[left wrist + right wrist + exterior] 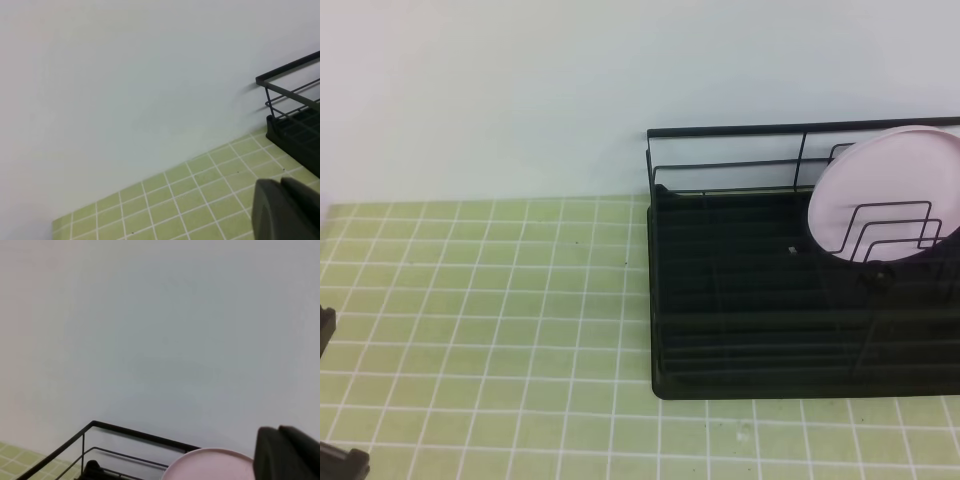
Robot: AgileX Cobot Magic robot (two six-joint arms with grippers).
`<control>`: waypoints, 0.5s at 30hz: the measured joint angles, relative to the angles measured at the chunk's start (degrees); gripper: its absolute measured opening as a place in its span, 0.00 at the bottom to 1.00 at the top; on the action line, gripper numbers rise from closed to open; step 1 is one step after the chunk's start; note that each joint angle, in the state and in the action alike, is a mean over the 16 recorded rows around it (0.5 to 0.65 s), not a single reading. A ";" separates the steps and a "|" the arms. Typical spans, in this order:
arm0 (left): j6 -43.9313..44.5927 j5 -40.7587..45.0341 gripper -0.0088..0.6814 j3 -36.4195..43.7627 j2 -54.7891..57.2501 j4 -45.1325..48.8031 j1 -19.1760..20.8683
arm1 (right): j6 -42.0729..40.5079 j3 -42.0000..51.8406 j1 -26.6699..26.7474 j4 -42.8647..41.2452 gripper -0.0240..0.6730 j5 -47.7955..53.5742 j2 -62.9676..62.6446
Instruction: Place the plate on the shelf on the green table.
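Green table (490, 300) tiles spread across the foreground, bare of the plate. Low at its near left edge sits the left gripper (287, 210), clenched on nothing. Farther back the shelf (740, 300) holds the plate (880, 195) upright among its dividers. The right gripper (290, 452) hovers near it, clenched and empty. Nothing looks done yet: lifting out and setting down remain.

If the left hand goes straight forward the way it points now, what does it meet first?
Probably the green table, then the white wall. The left hand looks shut, and the shelf stands off to its right, though depth is unclear.
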 joint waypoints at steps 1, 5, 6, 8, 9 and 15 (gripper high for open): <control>0.06 -0.01 0.01 0.00 0.00 0.01 0.00 | 0.04 0.02 0.00 0.01 0.04 -0.82 0.00; 0.29 -0.13 0.01 0.00 0.00 0.03 0.00 | 0.90 0.01 0.00 0.06 0.04 -4.61 -0.44; 0.35 -0.16 0.01 0.00 0.00 0.03 0.00 | 1.17 -0.03 0.00 0.08 0.04 -5.78 -0.73; 0.46 -0.23 0.01 0.00 0.00 0.03 0.00 | 1.85 -0.11 0.00 0.12 0.04 -8.37 -1.49; 0.51 -0.28 0.01 0.00 0.00 0.03 0.00 | 2.31 -0.15 0.00 0.15 0.04 -9.75 -1.97; 0.52 -0.64 0.01 0.00 0.00 0.03 0.00 | 4.83 -0.40 0.00 0.37 0.04 -17.19 -5.52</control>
